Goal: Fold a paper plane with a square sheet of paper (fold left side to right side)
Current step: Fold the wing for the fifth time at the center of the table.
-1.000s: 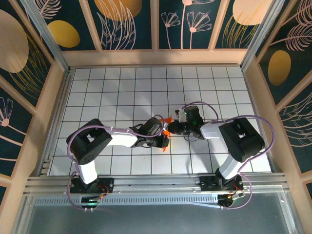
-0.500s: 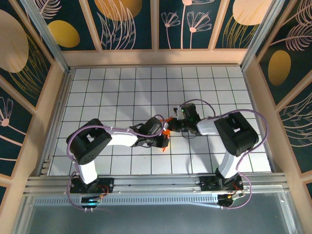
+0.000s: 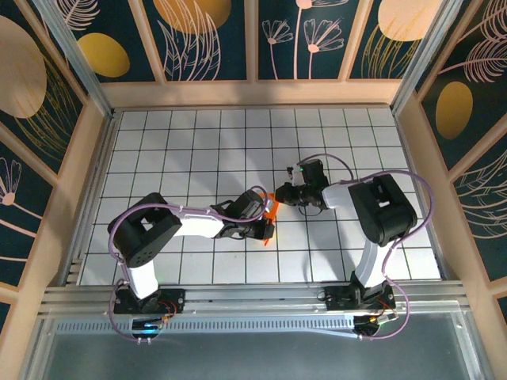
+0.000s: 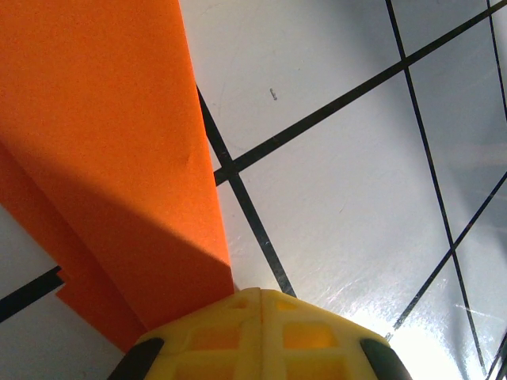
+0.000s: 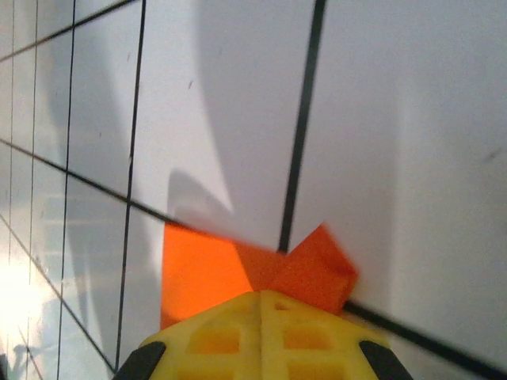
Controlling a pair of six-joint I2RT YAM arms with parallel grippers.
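Sheet of paper (image 3: 271, 210), orange and partly folded, lying on the gridded surface (image 3: 198, 142) between the two arms. Left end effector (image 3: 268, 230) and right end effector (image 3: 279, 195) are both clenched, tips apparently pressing the paper rather than gripping it. Step in hand, by appearance: setting a crease. The next move calls for firm strokes along the fold without shifting the sheet.

You see the paper (image 3: 270, 212) lying on the table (image 3: 198, 142) near its middle, with the left gripper (image 3: 266, 228) on the paper's near end and the right gripper (image 3: 283, 195) at its far end.
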